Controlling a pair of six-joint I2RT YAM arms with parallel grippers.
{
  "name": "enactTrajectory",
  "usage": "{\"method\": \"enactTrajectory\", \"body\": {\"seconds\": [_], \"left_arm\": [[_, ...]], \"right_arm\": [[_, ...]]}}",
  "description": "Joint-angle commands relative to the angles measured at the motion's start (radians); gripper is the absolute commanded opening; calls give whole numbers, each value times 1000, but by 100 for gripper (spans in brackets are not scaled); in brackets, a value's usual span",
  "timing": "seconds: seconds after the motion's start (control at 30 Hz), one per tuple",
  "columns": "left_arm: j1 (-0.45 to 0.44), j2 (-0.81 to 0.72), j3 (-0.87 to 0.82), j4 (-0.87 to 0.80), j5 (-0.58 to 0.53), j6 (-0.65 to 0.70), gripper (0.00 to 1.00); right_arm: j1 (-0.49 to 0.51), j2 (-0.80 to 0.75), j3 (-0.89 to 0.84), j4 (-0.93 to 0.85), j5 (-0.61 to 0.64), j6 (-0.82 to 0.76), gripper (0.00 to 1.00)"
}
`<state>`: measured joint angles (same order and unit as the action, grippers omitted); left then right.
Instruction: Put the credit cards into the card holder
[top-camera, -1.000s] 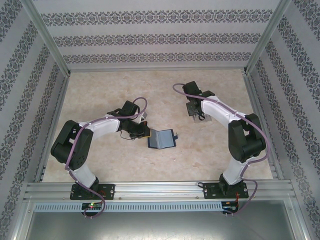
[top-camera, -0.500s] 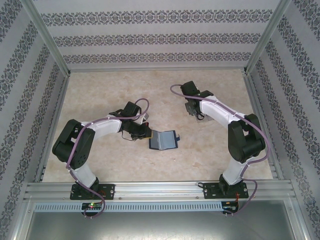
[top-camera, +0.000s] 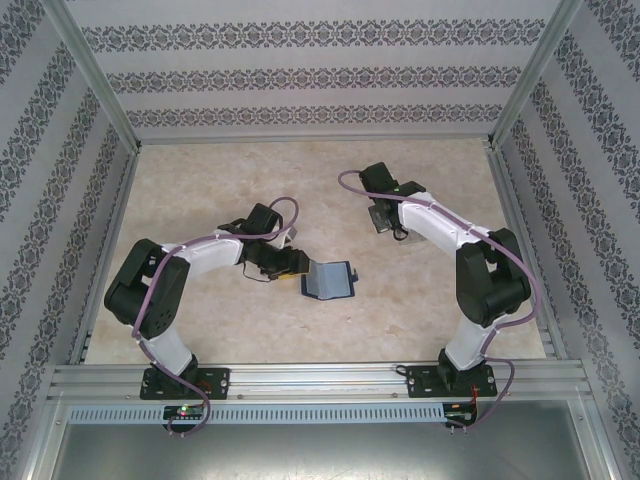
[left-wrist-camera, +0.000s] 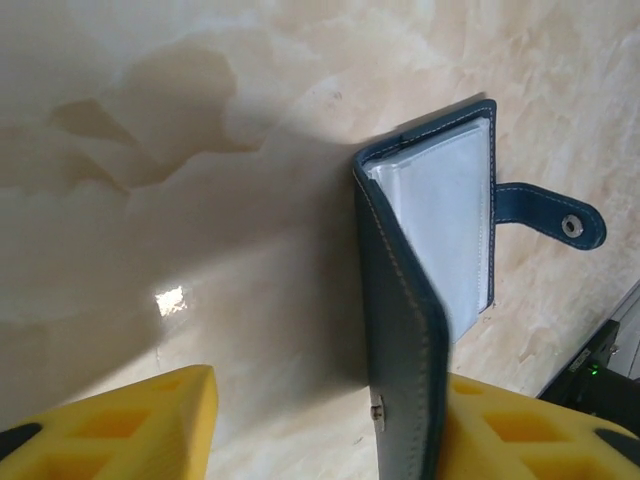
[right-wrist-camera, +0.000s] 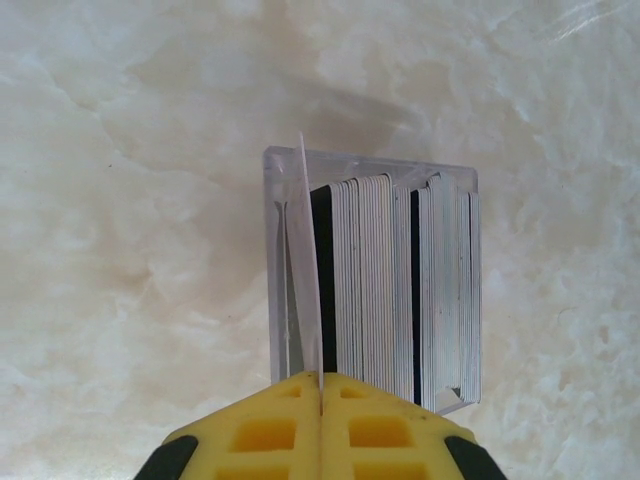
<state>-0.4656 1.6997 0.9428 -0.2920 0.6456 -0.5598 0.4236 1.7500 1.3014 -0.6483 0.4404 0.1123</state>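
Observation:
The navy card holder (left-wrist-camera: 440, 230) lies open on the table, its clear inner pocket up and its clasp tab (left-wrist-camera: 550, 215) pointing right. Its cover (left-wrist-camera: 400, 330) stands on edge between my left gripper's (left-wrist-camera: 328, 400) yellow fingers, against the right one; the jaws are open, with a wide gap on the left. From above, the card holder (top-camera: 330, 280) sits just right of the left gripper (top-camera: 293, 265). My right gripper (right-wrist-camera: 321, 385) is shut on a thin pale credit card (right-wrist-camera: 308, 270), seen edge-on, at the left end of a clear rack (right-wrist-camera: 400, 165) packed with several credit cards (right-wrist-camera: 370, 280).
The clear rack stands under the right gripper (top-camera: 385, 222) toward the back right of the marble-patterned table (top-camera: 220, 180). Metal frame rails (top-camera: 105, 230) and patterned walls border the table at the back, left and right.
The left gripper has opened and released the holder's cover, which still stands between its fingers. The right gripper has shut on a card at the rack.

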Motion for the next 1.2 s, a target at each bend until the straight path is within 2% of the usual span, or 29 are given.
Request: {"method": "enactTrajectory", "body": {"seconds": [0.0, 0.1, 0.23, 0.4, 0.47, 0.6, 0.63, 0.7, 0.83, 0.93, 1.17], "left_arm": [[-10, -51, -10, -9, -33, 0, 58], [-11, -70, -10, -36, -63, 2, 59], [-8, -102, -19, -46, -82, 15, 68], [-10, -95, -17, -71, -88, 32, 66], [-10, -78, -18, -64, -72, 34, 61], [-9, -58, -9, -70, -52, 34, 41], [-9, -58, -9, -74, -55, 36, 39], [-9, -54, 2, -94, -67, 54, 35], [-10, -24, 30, -134, -88, 73, 23], [-10, 17, 43, -140, -83, 85, 12], [-10, 47, 26, -101, -78, 66, 4]], "right_arm": [[22, -61, 18, -10, 26, -12, 3], [49, -89, 2, -6, 47, -23, 1], [74, -158, -45, 17, 3, -16, 0], [78, -316, -162, 74, -287, 20, 0], [77, -386, -227, 101, -414, 39, 0], [62, -484, -344, 132, -681, 122, 0], [55, -494, -369, 142, -761, 136, 0], [41, -495, -418, 174, -936, 163, 0], [19, -417, -477, 259, -1169, 220, 0], [16, -335, -490, 297, -1242, 240, 0], [-46, -236, -514, 309, -1293, 254, 0]]}}
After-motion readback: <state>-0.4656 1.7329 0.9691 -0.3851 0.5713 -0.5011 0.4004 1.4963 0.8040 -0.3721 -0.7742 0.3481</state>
